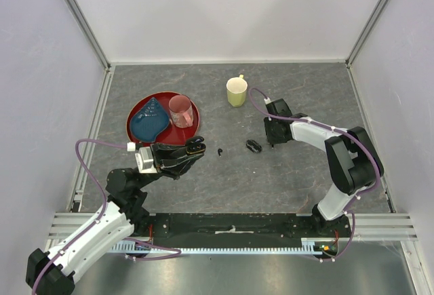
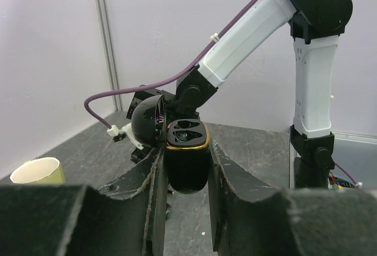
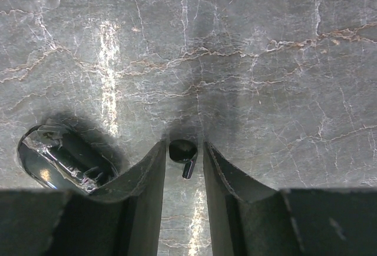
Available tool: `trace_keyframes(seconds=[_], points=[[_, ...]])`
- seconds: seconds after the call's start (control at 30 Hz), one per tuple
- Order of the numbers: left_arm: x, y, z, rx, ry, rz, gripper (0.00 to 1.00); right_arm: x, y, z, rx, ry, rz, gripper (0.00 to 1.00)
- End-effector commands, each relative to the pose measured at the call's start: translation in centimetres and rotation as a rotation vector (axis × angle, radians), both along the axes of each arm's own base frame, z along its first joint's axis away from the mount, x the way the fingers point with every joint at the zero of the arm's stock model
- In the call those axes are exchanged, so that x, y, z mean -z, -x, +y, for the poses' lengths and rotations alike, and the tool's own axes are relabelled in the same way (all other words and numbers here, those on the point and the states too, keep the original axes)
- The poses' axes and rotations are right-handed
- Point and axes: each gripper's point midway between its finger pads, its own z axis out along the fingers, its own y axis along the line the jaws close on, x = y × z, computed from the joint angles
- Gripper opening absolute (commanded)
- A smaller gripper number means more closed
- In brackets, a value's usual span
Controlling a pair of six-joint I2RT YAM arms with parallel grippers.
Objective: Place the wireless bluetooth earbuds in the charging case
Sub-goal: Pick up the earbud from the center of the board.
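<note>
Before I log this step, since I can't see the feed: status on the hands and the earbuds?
Left hand shut on open charging case. Right hand open, straddling an earbud. Nearby glossy black pod not blocking.

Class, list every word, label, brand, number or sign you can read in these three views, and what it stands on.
None can be read. The glossy black open charging case, the pale yellow mug, the round red plate and the white plastic arm covers all show no lettering in any view.
</note>
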Motion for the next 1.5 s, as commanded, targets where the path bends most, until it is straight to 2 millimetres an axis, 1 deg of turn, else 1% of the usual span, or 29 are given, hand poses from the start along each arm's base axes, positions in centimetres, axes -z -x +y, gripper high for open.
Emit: trace_keyframes(seconds=[0.0,0.13,0.37,0.47,0.63,0.8,0.9,0.93,0.97,1.0,1.17,1.3,1.37,1.47], points=[[-1.1,-0.1,0.4,-0.025,0.033,-0.03,0.02,1.3,0.1,-0.2,0.027,0.019,0.031,0.38],[-1.1,-0.2,0.4,-0.026,0.033,-0.028,0.02,1.5,0.2,-0.3,0.06,0.017,0.041,0.35],[-1.0,-0.1,0.4,-0.027,0.033,-0.026,0.02,1.6,0.6,-0.7,0.093,0.026,0.049,0.35],[-0.7,-0.2,0.4,-0.029,0.031,-0.019,0.02,1.6,0.9,-0.5,0.09,0.023,0.053,0.34],[-0.9,-0.2,0.5,-0.032,0.035,-0.024,0.02,1.9,1.0,-0.4,0.089,0.022,0.062,0.31],[-0.8,-0.2,0.4,-0.029,0.032,-0.019,0.02,1.7,1.0,-0.3,0.089,0.018,0.054,0.28],[-0.8,-0.3,0.4,-0.031,0.034,-0.017,0.02,1.5,1.0,-0.2,0.088,0.014,0.051,0.28],[-0.8,-0.3,0.4,-0.029,0.032,-0.016,0.02,1.4,1.0,-0.1,0.085,0.013,0.051,0.29],[-0.8,-0.2,0.4,-0.028,0.033,-0.018,0.02,1.4,1.0,0.0,0.082,0.011,0.049,0.34],[-0.9,-0.2,0.4,-0.029,0.034,-0.019,0.02,1.3,1.0,0.0,0.081,0.011,0.048,0.37],[-0.8,-0.2,0.5,-0.031,0.036,-0.016,0.02,1.1,1.2,-0.4,0.1,0.032,0.04,0.43],[-0.8,-0.2,0.5,-0.032,0.038,-0.016,0.02,0.9,1.3,-0.7,0.132,0.047,0.021,0.42],[-0.8,-0.2,0.5,-0.031,0.038,-0.013,0.02,0.9,1.6,-0.7,0.132,0.055,0.022,0.41],[-0.7,-0.2,0.5,-0.031,0.039,-0.015,0.02,1.2,1.9,-1.0,0.154,0.073,0.021,0.4]])
